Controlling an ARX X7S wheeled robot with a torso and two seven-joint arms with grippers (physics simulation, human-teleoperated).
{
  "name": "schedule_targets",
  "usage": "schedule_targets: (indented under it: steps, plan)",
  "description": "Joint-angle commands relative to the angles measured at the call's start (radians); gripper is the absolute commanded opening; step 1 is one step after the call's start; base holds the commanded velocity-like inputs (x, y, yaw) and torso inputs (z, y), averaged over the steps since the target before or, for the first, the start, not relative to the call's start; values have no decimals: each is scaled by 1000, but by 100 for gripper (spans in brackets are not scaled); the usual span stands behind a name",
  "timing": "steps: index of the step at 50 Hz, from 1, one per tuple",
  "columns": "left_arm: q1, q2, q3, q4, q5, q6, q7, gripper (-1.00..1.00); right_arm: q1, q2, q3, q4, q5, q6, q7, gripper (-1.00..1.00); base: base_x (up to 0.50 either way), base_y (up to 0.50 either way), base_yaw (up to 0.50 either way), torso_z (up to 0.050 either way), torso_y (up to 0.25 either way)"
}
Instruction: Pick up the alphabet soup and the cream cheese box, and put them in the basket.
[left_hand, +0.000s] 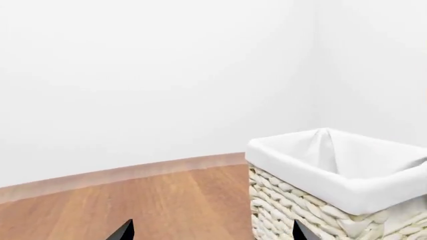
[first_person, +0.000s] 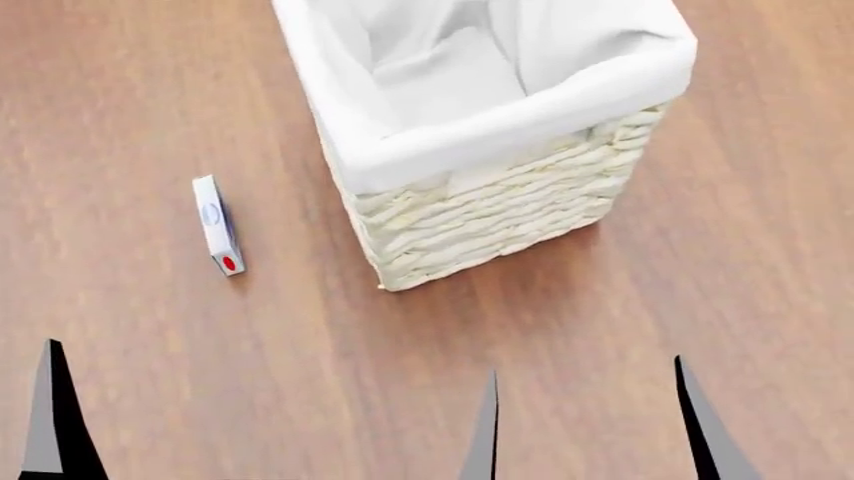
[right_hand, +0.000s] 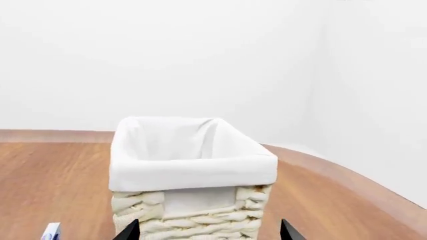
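Note:
The cream-white wicker basket (first_person: 494, 215) with a white cloth lining stands upright on the wooden floor; the part of its inside that shows is empty. It also shows in the left wrist view (left_hand: 333, 187) and the right wrist view (right_hand: 193, 172). The cream cheese box (first_person: 216, 238) stands on its thin edge left of the basket, and its corner shows in the right wrist view (right_hand: 51, 232). My right gripper (first_person: 591, 430) is open and empty, in front of the basket (right_hand: 209, 233). My left gripper (left_hand: 213, 234) is open and empty; one of its fingers (first_person: 51, 430) shows nearer than the box. The alphabet soup is out of view.
The brown wooden floor (first_person: 641, 320) lies all around the basket. White walls (left_hand: 133, 75) with a pale baseboard (left_hand: 100, 177) rise behind it and meet in a corner.

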Motion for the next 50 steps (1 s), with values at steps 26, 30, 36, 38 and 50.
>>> schedule_targets:
  steps: [26, 30, 36, 38, 50]
  plan:
    - [-19, -6, 4, -43, -2, 11, -10, 100, -112, 19, -22, -235, -27, 335, 48, 100, 0, 0, 0, 0, 0]
    - [-25, -2, 13, -51, -5, 16, -8, 100, -109, 111, -28, -236, 78, 381, 159, 100, 0, 0, 0, 0, 0]
    - [-31, -5, 12, -59, -11, 21, -6, 100, 65, 441, -275, -236, 410, 348, 600, 100, 0, 0, 0, 0, 0]
    - [-31, -4, 12, -62, -14, 25, -7, 100, 112, 484, -338, -235, 464, 328, 646, 100, 0, 0, 0, 0, 0]
    - [-40, -1, 23, -81, -17, 29, -6, 100, 184, 547, -420, -227, 595, 302, 752, 100, 0, 0, 0, 0, 0]
